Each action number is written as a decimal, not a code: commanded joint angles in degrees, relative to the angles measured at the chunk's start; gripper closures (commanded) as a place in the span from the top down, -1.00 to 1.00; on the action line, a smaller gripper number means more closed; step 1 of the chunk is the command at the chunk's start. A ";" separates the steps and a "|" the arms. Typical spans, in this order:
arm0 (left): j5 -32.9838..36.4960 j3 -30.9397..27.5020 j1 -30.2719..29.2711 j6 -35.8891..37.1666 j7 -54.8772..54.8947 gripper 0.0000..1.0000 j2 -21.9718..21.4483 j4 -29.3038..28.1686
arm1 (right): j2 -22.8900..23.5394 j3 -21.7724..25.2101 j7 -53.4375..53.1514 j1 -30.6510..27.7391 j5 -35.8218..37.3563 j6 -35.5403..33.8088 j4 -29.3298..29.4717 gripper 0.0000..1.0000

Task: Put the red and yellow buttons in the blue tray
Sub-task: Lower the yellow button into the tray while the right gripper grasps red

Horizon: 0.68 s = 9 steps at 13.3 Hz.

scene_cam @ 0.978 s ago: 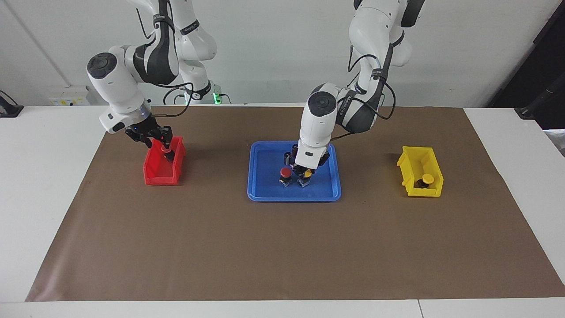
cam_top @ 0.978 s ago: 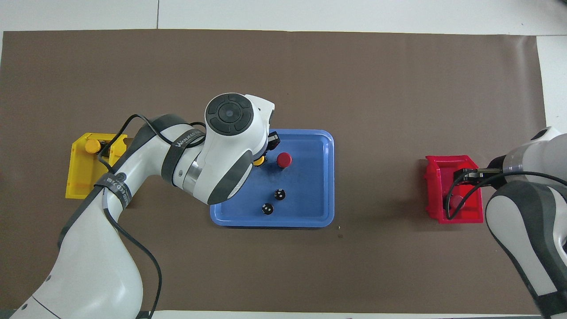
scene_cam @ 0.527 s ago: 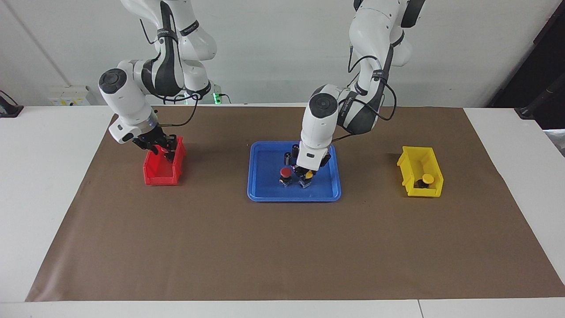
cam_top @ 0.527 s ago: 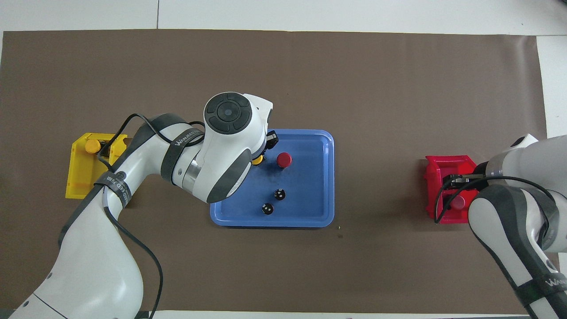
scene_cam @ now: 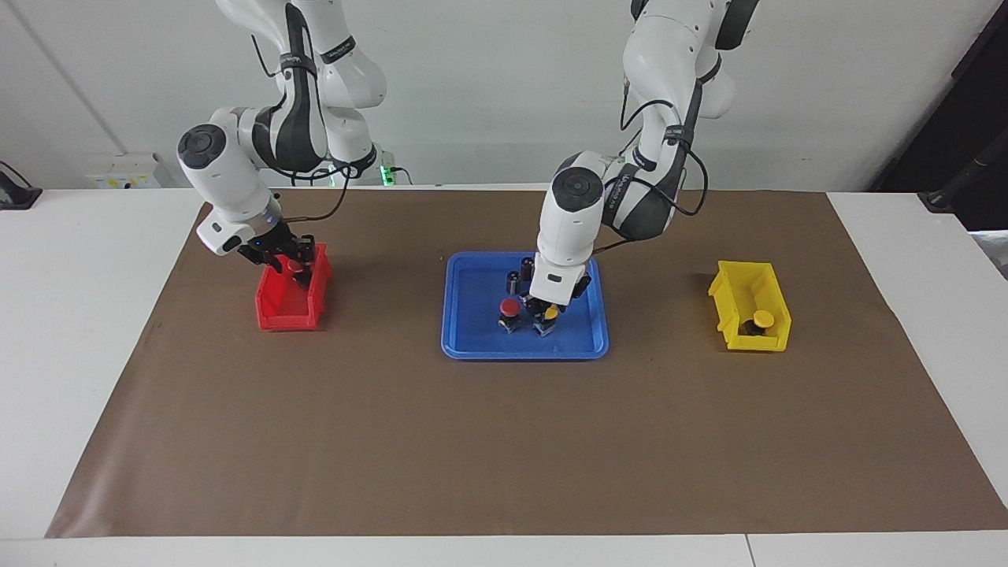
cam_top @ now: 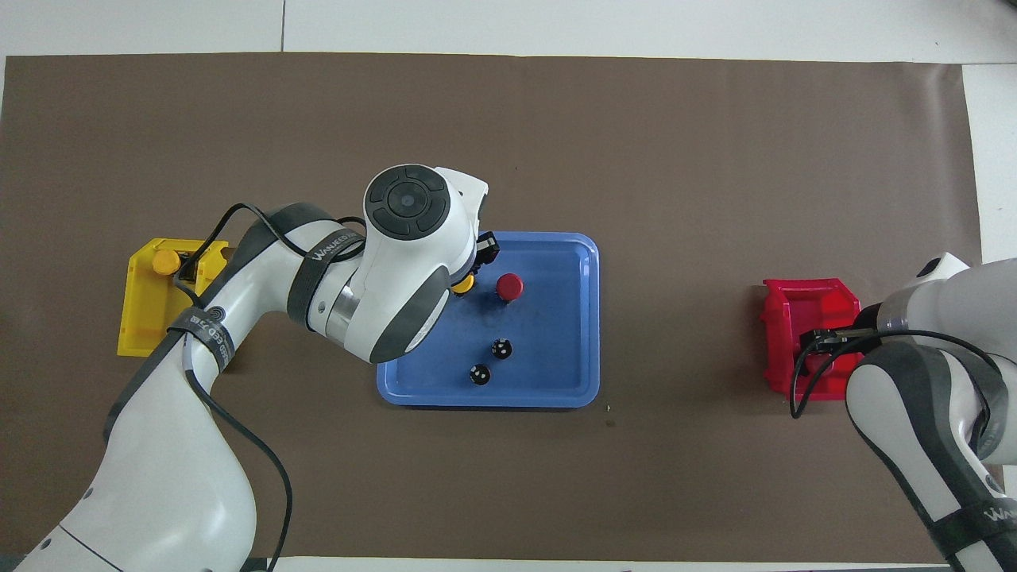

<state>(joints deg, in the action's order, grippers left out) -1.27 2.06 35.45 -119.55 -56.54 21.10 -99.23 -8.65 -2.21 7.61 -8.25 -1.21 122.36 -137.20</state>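
1. In the blue tray (scene_cam: 472, 342), the left gripper (scene_cam: 545, 310) stands over a yellow button (scene_cam: 550, 314) beside a red button (scene_cam: 510, 308), likely just releasing; its grip I cannot tell.
2. Over the red bin (scene_cam: 276, 319), the right gripper (scene_cam: 293, 264) is open around a second red button (scene_cam: 295, 266), about to grip it for the tray.
3. A second yellow button (scene_cam: 761, 319) waits in the yellow bin (scene_cam: 724, 293).

A robotics lab: two white Franka arms (scene_cam: 236, 169) are mounted at a white table (scene_cam: 79, 315) covered by a brown paper mat (scene_cam: 504, 441), against a bare white wall (scene_cam: 488, 79), with a socket strip (scene_cam: 118, 179) at the wall's foot.
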 commanded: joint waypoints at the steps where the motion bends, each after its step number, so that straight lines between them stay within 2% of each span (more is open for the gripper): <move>1: 0.74 -0.57 -0.03 0.10 -0.23 0.37 -0.26 0.00 | -1.81 -0.60 2.33 -1.77 -0.72 0.16 -1.93 0.17; 5: 0.74 -1.10 -3.10 3.70 2.38 0.41 -3.51 0.17 | -3.03 -0.60 2.50 -1.33 -0.72 0.34 -4.12 0.17; 9: 0.65 -1.01 -12.66 9.06 17.39 0.50 -7.29 -0.26 | -3.30 -0.60 5.40 -1.77 -0.72 0.96 -4.92 0.17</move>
<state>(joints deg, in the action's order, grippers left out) -1.03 0.79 26.82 -112.85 -45.14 16.10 -98.68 -10.23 -2.36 10.67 -8.94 -1.21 122.37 -140.39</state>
